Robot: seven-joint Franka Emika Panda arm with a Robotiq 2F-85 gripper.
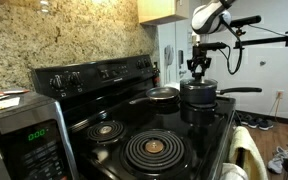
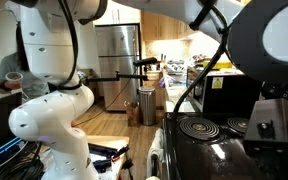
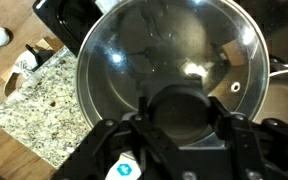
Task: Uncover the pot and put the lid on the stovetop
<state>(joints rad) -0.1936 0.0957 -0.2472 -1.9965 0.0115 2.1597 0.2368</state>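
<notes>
The black pot (image 1: 198, 101) stands on the stovetop (image 1: 189, 132) at the back, its long handle (image 1: 240, 90) pointing away from the burners. The see-through lid (image 1: 199, 85) lies at the pot's top; I cannot tell whether there is a gap under it. In the wrist view the lid (image 3: 164, 45) fills most of the frame. My gripper (image 1: 199, 72) hangs straight above it. Its two fingers (image 3: 181, 110) press on both sides of the lid's black knob. The stovetop also shows in an exterior view (image 2: 199, 155), where the pot is hidden.
A shallow frying pan (image 1: 162, 96) sits right beside the pot; its rim shows in the wrist view (image 3: 284, 85). A grey microwave (image 1: 19, 135) stands near the front coil burner (image 1: 152, 148). A granite counter (image 3: 44, 105) borders the stove. The knob panel (image 1: 94, 75) rises behind.
</notes>
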